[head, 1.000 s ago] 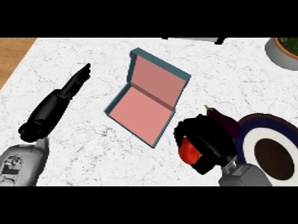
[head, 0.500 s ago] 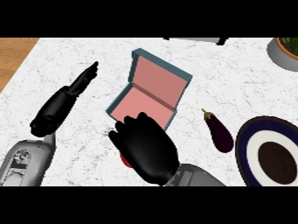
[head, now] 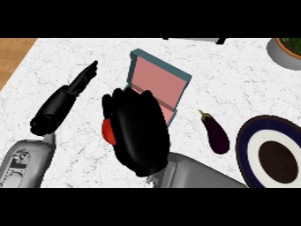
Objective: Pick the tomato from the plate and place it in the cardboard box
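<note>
box [head: 154,87] open upward, eggplant [head: 214,132] right, left hand [head: 65,100] alongside

The box [head: 154,84] lies at the counter's [head: 244,79] middle — the right hand [head: 138,132] before it, the left hand [head: 61,103] to its left. Rightward lie the eggplant [head: 214,132], then the plate [head: 247,145] — a potted plant [head: 296,50] behind.

White marble counter [head: 61,57] bears box [head: 158,84], eggplant [head: 215,133], plate [head: 249,145], pot [head: 288,56].
</note>
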### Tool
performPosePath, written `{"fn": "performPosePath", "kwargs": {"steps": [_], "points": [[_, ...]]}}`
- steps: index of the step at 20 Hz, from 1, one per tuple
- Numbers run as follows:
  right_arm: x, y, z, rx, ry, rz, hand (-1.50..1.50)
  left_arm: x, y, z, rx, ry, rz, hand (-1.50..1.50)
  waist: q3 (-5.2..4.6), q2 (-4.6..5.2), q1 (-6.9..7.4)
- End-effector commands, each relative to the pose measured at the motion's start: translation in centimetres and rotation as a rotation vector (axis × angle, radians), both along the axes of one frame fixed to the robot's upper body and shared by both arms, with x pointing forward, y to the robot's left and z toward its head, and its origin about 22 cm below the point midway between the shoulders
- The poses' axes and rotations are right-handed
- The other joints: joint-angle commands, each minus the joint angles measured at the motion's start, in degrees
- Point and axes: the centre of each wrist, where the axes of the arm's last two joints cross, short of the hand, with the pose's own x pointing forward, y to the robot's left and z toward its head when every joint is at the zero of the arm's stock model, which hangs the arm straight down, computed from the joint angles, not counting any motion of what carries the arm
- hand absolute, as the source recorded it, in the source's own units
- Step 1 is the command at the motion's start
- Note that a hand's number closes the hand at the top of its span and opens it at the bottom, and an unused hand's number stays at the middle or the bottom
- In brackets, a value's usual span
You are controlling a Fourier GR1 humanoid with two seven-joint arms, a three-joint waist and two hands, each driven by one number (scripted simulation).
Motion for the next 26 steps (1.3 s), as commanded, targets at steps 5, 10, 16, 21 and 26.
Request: {"fn": "performPosePath", "kwargs": {"steps": [5, 10, 16, 21, 26], "points": [[3.6, 4.2, 5.2, 0.101, 0.018, -0.213, 1.50, 0.0, 0.8, 0.2, 0.009, -0.005, 0.025, 0.00, 0.05, 0.23, -1.50], [7.9, 5.4, 5.2, -0.054, 0.067, -0.247, 1.50, 0.5, 1.5, 1.1, 0.014, -0.030, 0.049, 0.00, 0.08, 0.54, -2.44], [11.4, 3.0, 2.4, -0.165, 0.420, -0.200, 1.50, -0.3, 2.7, 0.9, 0.003, -0.033, 0.075, 0.00, 0.16, 0.52, -3.85], [13.8, 2.4, 1.4, -0.267, 0.533, -0.167, 1.50, -1.2, 2.0, 1.3, -0.006, -0.017, 0.073, 0.00, 0.19, 0.37, -3.98], [14.7, 1.1, -0.9, -0.284, 0.673, -0.078, -1.50, 0.1, 2.9, 0.9, -0.012, -0.021, 0.085, 0.00, 0.18, 0.60, -4.57]]}}
